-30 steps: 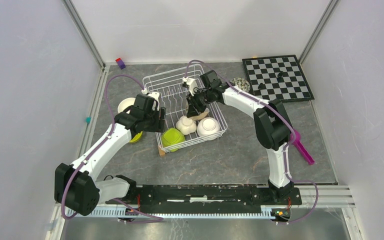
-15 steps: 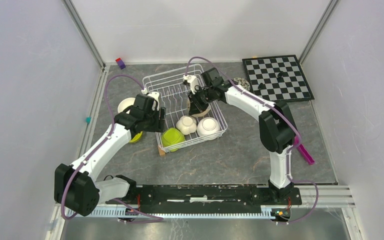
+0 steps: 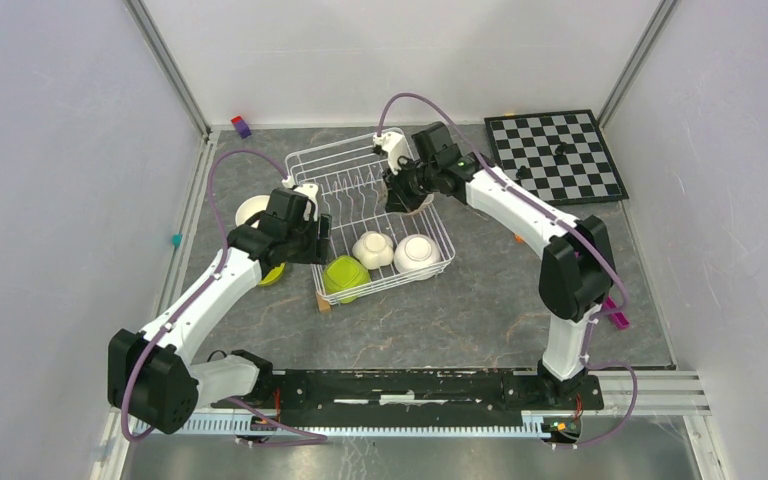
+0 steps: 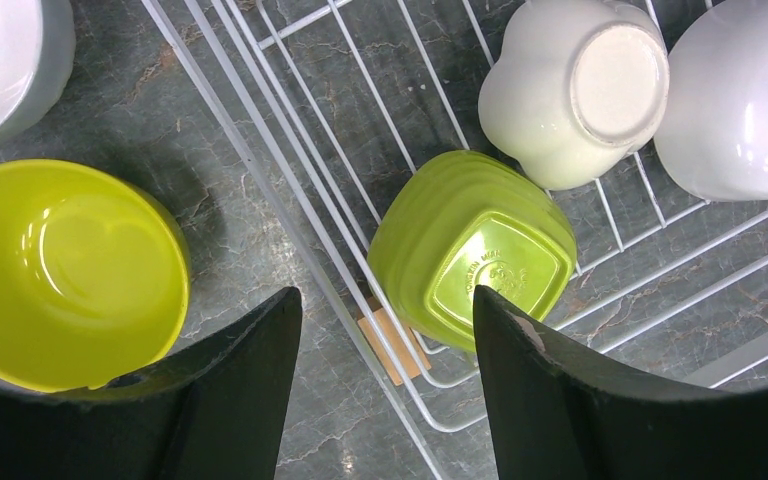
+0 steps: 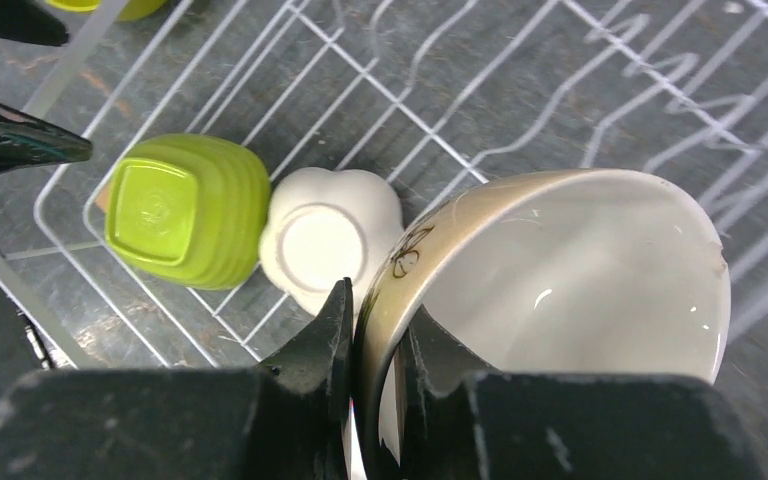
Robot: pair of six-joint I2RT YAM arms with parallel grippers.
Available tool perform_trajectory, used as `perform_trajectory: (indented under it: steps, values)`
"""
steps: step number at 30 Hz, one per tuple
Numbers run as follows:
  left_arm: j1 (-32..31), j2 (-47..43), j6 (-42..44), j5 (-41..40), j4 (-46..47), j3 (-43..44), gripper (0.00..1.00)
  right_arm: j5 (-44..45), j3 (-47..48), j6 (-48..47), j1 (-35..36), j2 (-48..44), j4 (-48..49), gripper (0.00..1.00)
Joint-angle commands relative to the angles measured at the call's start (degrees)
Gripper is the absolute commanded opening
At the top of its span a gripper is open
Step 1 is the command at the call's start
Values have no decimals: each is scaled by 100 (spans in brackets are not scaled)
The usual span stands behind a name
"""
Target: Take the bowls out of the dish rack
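Note:
The white wire dish rack (image 3: 360,165) holds an upside-down lime green bowl (image 3: 345,275), a cream bowl (image 3: 372,248) and a white bowl (image 3: 417,253) at its near end. My right gripper (image 5: 375,330) is shut on the rim of a tan bowl with a floral pattern (image 5: 560,270) and holds it above the rack's far right part (image 3: 401,192). My left gripper (image 4: 388,330) is open and empty over the rack's near left edge (image 3: 310,243), beside the green bowl (image 4: 475,250). A second lime green bowl (image 4: 60,270) and a white bowl (image 3: 252,208) stand on the table left of the rack.
A checkered chessboard (image 3: 557,155) lies at the back right. A pink-purple tool (image 3: 615,310) lies by the right arm. A small purple block (image 3: 242,126) sits at the back left. A small wooden piece (image 4: 392,345) lies under the rack's near corner.
My right gripper has lifted the tan bowl out from among the tines and moved it up and toward the rack's back right. The left arm has not moved.

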Motion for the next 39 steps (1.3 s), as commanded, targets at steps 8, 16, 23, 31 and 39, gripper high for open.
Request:
perform_trajectory:
  steps: [8, 16, 23, 31, 39]
  values:
    - [-20, -136, 161, -130, 135, 64, 70, 2792, -1374, 4, 2, -2027, 1183, 0]
    - [-20, -178, 161, -93, 131, 64, 71, 4926, -3044, 198, -13, -2931, 2068, 0]
    - [-20, -170, 161, -74, 127, 93, 71, 5374, -3695, 643, -36, -2943, 2193, 0]
    - [-17, -180, 159, -57, 131, 73, 71, 5328, -3624, 1084, -127, -2252, 2072, 0]
    - [-12, -185, 161, -65, 108, 73, 71, 5169, -3533, 1229, -229, -1767, 2067, 0]
